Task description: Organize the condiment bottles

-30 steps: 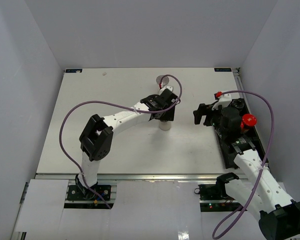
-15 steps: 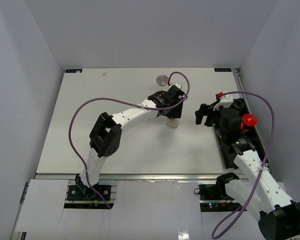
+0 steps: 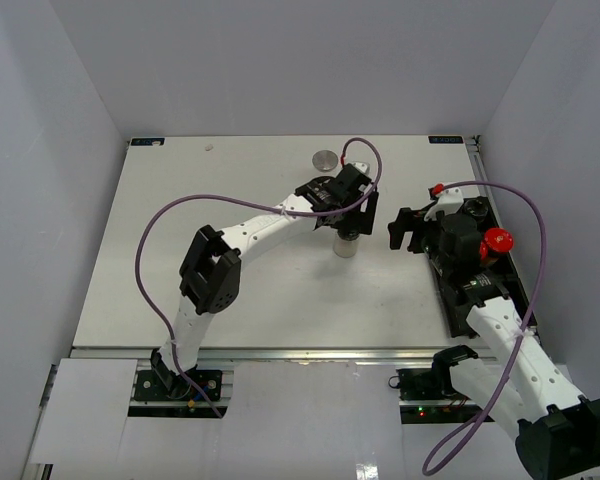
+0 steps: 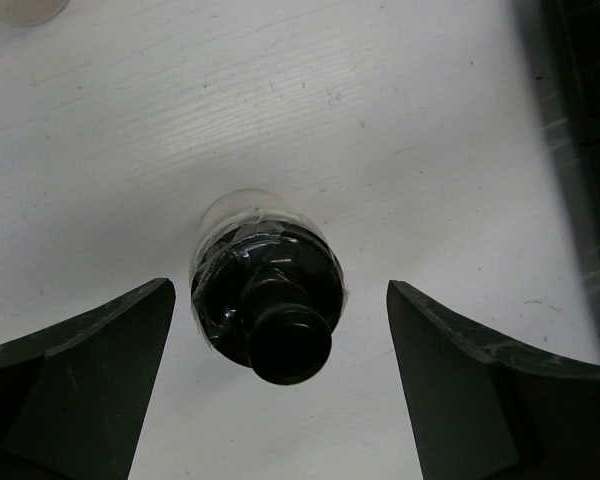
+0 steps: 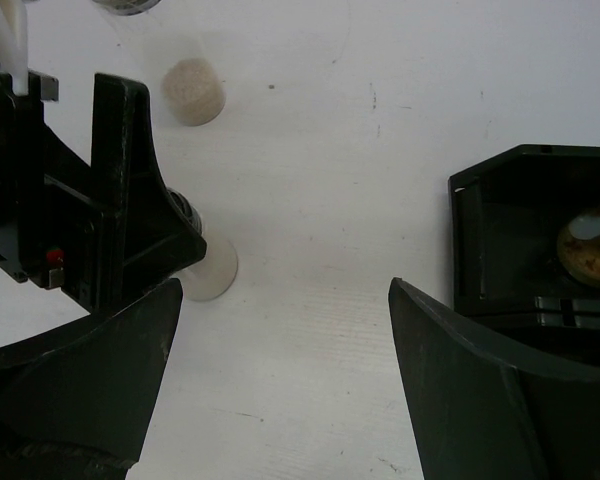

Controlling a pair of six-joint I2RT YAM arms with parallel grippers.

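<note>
A dark, black-capped condiment bottle (image 4: 270,300) stands upright on the white table (image 3: 230,270), seen from above as a pale base (image 3: 347,245). My left gripper (image 4: 280,295) hovers over it, open; both fingers (image 4: 75,370) are well apart from the bottle. A silver-lidded bottle (image 3: 325,158) stands further back. A red-capped bottle is at the black tray (image 3: 458,305) on the right. My right gripper (image 3: 405,228) is open and empty (image 5: 282,290) between the dark bottle and the tray.
The right wrist view shows the left gripper's black body (image 5: 110,200) close on its left, a pale round-topped bottle (image 5: 193,90) beyond it, and the tray's end (image 5: 480,240) on its right. Purple cables loop over both arms.
My left gripper carried the dark bottle to the right, toward the right gripper, then opened and let it go standing on the table. The right arm has not moved.
</note>
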